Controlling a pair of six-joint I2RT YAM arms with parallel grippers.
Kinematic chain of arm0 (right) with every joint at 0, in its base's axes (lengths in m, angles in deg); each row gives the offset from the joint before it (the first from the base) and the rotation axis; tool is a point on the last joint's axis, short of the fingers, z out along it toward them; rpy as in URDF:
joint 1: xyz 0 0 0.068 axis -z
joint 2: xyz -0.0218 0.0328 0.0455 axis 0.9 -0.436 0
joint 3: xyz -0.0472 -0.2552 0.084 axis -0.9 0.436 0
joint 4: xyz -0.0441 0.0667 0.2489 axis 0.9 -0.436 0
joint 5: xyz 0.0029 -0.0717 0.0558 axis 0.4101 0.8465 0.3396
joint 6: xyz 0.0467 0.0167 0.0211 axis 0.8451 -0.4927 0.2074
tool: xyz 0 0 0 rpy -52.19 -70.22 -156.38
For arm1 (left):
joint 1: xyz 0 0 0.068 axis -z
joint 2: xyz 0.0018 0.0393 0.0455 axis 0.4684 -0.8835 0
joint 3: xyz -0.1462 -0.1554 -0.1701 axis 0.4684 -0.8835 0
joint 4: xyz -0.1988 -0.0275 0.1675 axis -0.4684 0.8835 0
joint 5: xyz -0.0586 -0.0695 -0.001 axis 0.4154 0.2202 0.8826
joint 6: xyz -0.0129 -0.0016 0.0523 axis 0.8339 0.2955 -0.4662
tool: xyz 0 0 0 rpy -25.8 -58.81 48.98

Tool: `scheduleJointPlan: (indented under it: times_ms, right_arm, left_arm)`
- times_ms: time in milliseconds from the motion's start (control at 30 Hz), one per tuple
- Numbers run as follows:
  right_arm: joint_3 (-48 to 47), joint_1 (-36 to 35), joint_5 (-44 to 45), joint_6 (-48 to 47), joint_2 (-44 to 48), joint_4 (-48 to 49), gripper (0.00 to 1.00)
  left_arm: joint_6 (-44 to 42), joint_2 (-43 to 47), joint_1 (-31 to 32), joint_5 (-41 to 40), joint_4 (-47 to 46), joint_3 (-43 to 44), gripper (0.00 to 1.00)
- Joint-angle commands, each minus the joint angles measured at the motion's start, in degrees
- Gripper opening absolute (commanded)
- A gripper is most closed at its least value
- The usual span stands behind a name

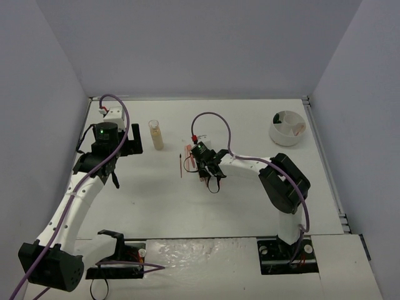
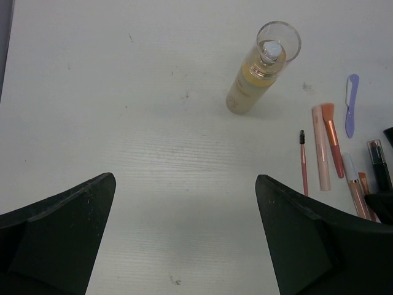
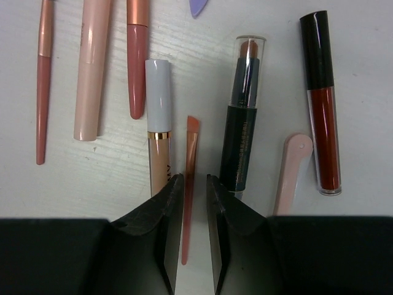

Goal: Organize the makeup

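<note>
The makeup lies in a loose row at the table's middle (image 1: 192,159). In the right wrist view my right gripper (image 3: 194,181) is low over it, jaws narrowed around a thin rose-gold brush (image 3: 191,147); the left finger touches it and a gap shows on the other side. Beside the brush are a white-capped concealer (image 3: 158,110), a dark green stick (image 3: 242,135), a red lip gloss (image 3: 323,123) and a pink razor (image 3: 291,172). A clear bottle of beige liquid (image 2: 258,74) stands upright to the left. My left gripper (image 2: 184,184) hangs wide open over bare table near it.
A white round divided bowl (image 1: 287,127) sits at the back right with something pinkish in one section. A lilac razor (image 2: 350,104), a spoolie (image 2: 303,163) and a pink tube (image 3: 91,67) lie among the sticks. Grey walls enclose the table on three sides.
</note>
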Motion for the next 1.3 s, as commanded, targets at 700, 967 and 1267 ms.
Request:
scheduleJointPlan:
  times_ms: [700, 967, 1267]
  right_arm:
    - [-5.1, -0.4, 3.8, 0.2, 0.5, 0.1, 0.00]
    - [-12.3, 1.2, 5.1, -4.1, 11.0, 0.3, 0.00]
    - [-3.0, 21.5, 10.7, -10.7, 28.5, 11.8, 0.00]
  left_arm:
    - [0.4, 0.0, -0.4, 0.3, -1.4, 2.7, 0.97]
    - [0.3, -0.1, -0.4, 0.1, -1.4, 2.7, 0.97]
    - [0.5, 0.1, -0.4, 0.2, -1.3, 2.7, 0.97]
